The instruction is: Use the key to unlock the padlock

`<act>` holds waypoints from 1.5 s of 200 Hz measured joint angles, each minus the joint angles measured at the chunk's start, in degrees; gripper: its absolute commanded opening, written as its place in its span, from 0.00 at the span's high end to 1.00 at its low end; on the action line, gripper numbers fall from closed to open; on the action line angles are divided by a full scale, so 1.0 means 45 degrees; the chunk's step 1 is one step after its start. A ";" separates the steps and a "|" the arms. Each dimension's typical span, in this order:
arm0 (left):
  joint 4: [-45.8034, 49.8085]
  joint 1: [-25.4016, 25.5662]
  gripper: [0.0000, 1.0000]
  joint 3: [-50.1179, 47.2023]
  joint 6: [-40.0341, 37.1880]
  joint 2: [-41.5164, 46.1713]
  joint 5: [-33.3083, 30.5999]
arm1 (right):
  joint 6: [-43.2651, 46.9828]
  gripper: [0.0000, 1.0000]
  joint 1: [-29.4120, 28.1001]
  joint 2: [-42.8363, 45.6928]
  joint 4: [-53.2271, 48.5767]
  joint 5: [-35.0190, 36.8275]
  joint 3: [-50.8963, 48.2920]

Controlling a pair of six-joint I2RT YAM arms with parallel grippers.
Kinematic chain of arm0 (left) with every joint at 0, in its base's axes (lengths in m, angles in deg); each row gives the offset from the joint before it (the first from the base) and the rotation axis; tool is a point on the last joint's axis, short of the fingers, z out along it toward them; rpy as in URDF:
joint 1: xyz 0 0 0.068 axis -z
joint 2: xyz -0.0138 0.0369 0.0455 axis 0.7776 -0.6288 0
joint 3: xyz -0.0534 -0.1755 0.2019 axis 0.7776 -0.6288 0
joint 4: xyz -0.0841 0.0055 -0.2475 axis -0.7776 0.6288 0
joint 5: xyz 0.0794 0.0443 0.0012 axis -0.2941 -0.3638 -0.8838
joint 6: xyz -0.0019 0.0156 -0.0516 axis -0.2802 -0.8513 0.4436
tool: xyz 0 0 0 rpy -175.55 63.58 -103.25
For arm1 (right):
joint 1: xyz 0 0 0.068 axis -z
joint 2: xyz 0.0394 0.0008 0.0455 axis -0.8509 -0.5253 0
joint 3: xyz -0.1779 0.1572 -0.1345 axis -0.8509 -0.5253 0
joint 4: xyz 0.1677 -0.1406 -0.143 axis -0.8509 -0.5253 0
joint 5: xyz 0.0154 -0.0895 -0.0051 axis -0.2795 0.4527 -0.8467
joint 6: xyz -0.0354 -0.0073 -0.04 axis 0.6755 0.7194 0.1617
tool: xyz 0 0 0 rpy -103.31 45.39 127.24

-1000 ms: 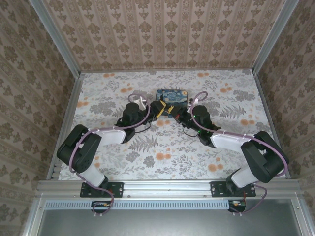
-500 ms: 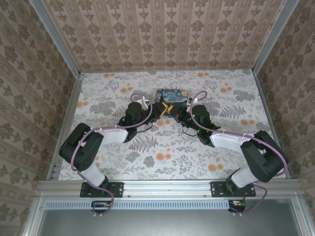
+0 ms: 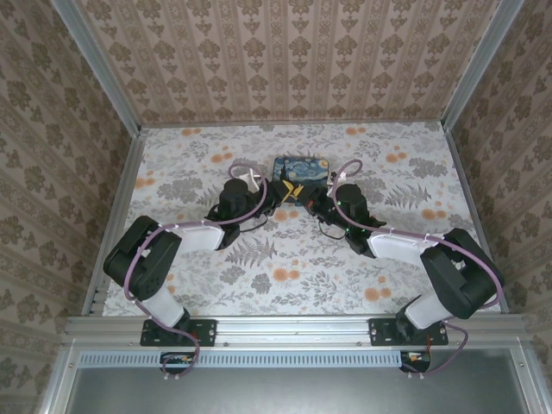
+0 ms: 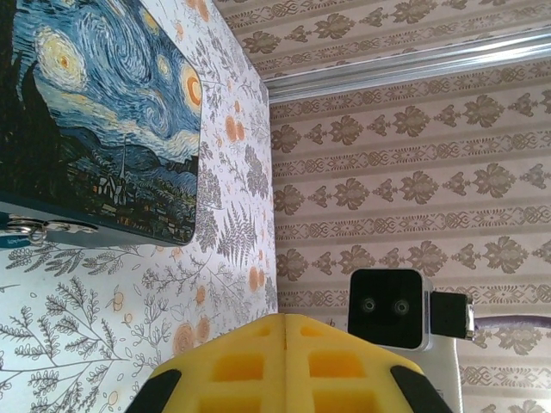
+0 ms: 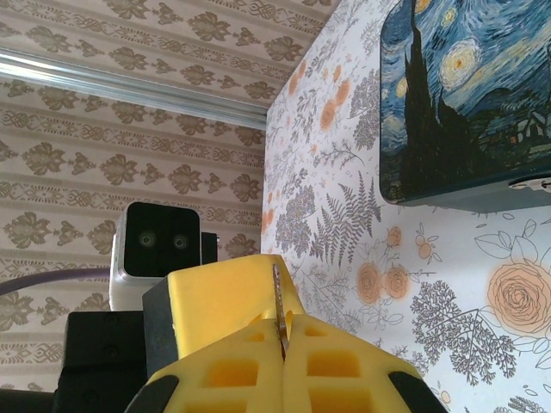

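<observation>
My right gripper (image 5: 284, 334) is shut on the key (image 5: 279, 305). The key's thin metal blade sticks up from between the yellow pads. My left gripper (image 4: 286, 320) is shut, its pads meeting with nothing visible between them. Its yellow finger (image 5: 225, 297) lies right against the key's left side. Both grippers (image 3: 282, 191) (image 3: 309, 200) meet tip to tip just in front of the blue night-sky tin (image 3: 300, 167). A small silvery metal piece (image 4: 39, 228) (image 5: 529, 182) sits on the tin's front wall. It is too small to tell whether it is the padlock.
The tin (image 4: 95, 112) (image 5: 469, 95) lies flat on the flowered table (image 3: 285, 267), behind the grippers. Patterned walls with metal rails (image 3: 289, 123) close the table in at the back and both sides. The arms' cables loop beside the tin.
The left gripper's jaws have closed. The left arm has shifted slightly toward the tin and the right gripper. The right gripper still holds the key in place.
</observation>
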 measured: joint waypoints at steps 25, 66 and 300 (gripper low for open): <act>0.0000 0.0000 1.00 0.0000 -0.0005 -0.0015 -0.0005 | 0.0000 1.00 0.0000 -0.0049 0.0010 0.0000 0.0005; -0.0015 0.0000 0.90 0.0000 -0.0010 -0.0121 -0.0010 | 0.0000 1.00 0.0000 -0.0117 0.0005 0.0015 0.0005; 0.0330 -0.1049 1.00 0.0423 -0.2011 -0.0117 0.1350 | 0.1005 0.59 0.1860 0.1821 -0.0078 -0.0704 -0.2103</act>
